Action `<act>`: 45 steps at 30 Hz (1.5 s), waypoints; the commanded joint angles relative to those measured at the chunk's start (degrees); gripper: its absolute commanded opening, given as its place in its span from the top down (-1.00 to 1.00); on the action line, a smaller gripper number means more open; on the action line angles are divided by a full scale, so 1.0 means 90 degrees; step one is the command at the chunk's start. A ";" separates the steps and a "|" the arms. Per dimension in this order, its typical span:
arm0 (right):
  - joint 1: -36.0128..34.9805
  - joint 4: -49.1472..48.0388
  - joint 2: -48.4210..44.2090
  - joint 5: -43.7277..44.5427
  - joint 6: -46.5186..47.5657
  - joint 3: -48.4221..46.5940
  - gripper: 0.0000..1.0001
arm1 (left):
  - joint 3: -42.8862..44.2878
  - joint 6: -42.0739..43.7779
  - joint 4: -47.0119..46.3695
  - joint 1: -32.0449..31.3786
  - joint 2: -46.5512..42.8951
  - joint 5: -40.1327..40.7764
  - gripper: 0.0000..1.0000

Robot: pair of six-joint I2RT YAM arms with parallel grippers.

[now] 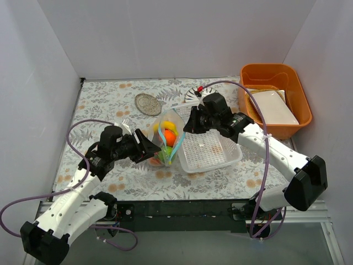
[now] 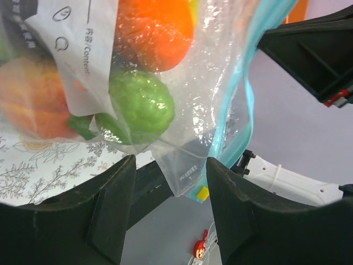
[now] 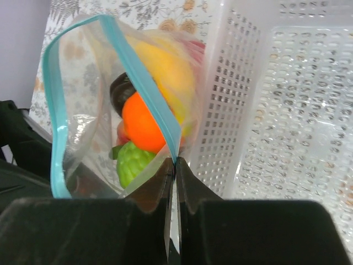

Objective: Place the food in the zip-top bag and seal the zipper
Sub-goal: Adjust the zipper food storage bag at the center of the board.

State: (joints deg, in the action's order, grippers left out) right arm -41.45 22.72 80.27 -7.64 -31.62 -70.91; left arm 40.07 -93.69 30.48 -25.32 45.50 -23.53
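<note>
The clear zip-top bag [image 1: 165, 141] lies between the arms, against the white basket. It holds the food: an orange [image 3: 141, 125], a green ball [image 2: 141, 105], a yellow banana [image 3: 165, 74], a dark ball [image 3: 120, 88] and a peach-coloured fruit [image 2: 32, 105]. Its blue-green zipper [image 3: 83, 66] gapes in an open loop. My right gripper [image 3: 175, 161] is shut on one side of the zipper strip. My left gripper [image 2: 170, 205] is open, and the bag's lower corner [image 2: 185, 174] hangs between its fingers [image 2: 110, 210] without being pinched.
A white perforated basket [image 1: 212, 149] sits right of the bag, and shows in the right wrist view [image 3: 276, 110]. An orange bin [image 1: 274, 102] with a white tray stands at the back right. A round beige-grey mat [image 1: 148, 104] lies at the back.
</note>
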 commanded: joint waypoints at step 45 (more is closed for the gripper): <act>0.0065 -0.1441 -0.0169 -0.1564 -0.0364 0.0516 -0.50 | 0.0498 -0.0108 -0.1561 -0.1024 0.1859 -0.0043 0.13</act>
State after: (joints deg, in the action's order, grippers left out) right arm -39.81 10.17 78.70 -22.83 -35.94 -62.35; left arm 43.24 -94.41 17.30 -33.26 62.65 -25.89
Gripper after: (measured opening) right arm 0.748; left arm 0.444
